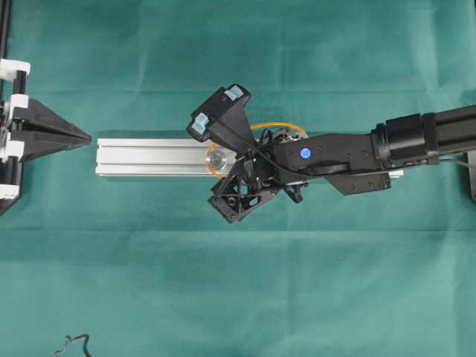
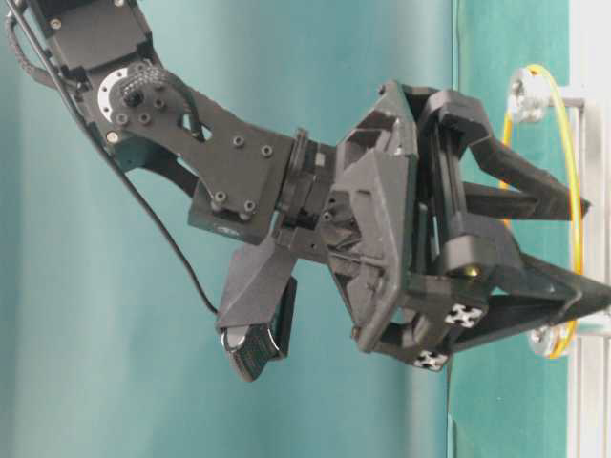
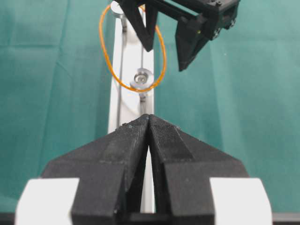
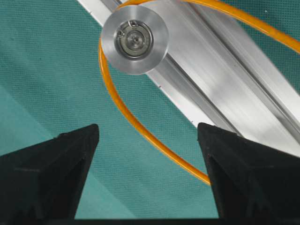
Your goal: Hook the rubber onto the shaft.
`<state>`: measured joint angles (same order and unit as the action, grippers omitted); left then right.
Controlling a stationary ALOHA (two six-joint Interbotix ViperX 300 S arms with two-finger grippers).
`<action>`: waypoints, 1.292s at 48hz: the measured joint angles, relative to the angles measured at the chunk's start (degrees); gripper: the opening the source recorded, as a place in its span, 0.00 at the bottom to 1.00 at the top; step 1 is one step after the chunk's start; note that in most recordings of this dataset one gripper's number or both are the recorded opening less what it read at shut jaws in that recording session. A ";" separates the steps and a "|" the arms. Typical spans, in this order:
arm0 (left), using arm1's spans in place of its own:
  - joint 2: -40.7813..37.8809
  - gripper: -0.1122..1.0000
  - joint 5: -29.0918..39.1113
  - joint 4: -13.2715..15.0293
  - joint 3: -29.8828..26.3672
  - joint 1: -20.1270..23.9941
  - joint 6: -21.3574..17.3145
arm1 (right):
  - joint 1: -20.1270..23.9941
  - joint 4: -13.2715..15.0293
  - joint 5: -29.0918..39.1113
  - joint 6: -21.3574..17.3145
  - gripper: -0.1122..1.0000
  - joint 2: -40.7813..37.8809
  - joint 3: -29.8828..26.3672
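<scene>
So my right hand (image 1: 223, 167) is spread wide and released, parked right over the rail (image 1: 149, 157) because the rubber (image 3: 132, 49) looks done: it's looped around both silver shafts (image 3: 142, 78), the near one and the far one, sitting slack on the rail. Left hand (image 3: 149, 123) is clenched on nothing, hanging back off the rail's left end high above the worktop (image 1: 297, 282), since I'd say this job only needs one arm.

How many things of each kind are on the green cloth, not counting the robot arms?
Orange rubber band: 1
Silver pulley wheels: 2
Silver aluminium rail: 1
Black squiggly cord: 1
Total: 5
</scene>
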<state>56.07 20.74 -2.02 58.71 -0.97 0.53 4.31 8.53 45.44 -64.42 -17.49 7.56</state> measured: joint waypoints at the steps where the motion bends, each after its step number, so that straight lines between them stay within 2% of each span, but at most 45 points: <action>1: 0.00 0.10 0.00 0.00 0.00 0.00 0.00 | 0.00 0.09 -0.09 -0.09 0.90 -0.09 0.00; 26: 0.00 0.10 0.00 0.09 0.00 0.00 0.00 | -0.18 0.09 0.97 0.09 0.89 5.98 0.00; 62: 0.00 0.10 0.00 0.00 0.00 0.00 0.00 | 0.00 1.14 10.72 0.97 0.89 18.46 0.00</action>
<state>56.07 20.74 -2.02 58.71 -0.97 0.53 4.31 9.67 56.16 -63.46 0.97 7.56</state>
